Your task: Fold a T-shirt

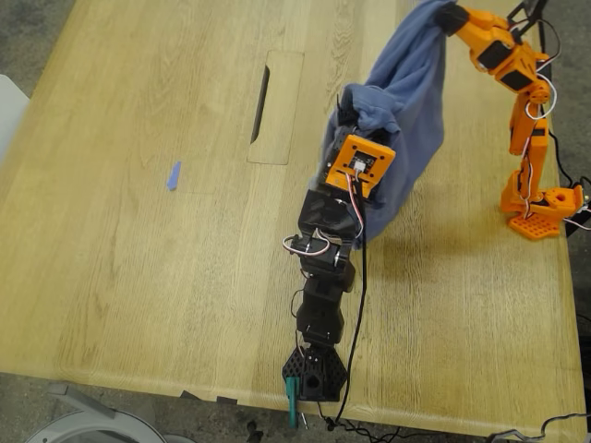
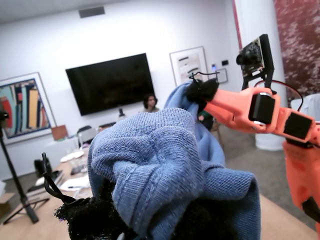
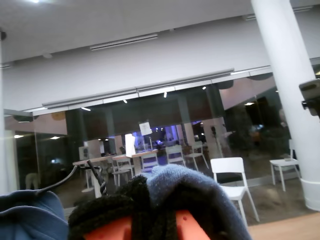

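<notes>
My first gripper: black, jaws clamped on a bunched fold of the T-shirt, cloth wrapped over its fingertips. My second gripper: orange arm, black-padded tips, closed on another edge of the same T-shirt, higher up toward the exterior view's right. T-shirt: slate-blue, hanging between the two grippers, lifted above the wooden table, its lower part draped beneath my first gripper.

Soft, even light is falling on the wooden table, casting faint shadows. The second wrist view is showing near cloth blurred; ceiling strip lights are glowing.
</notes>
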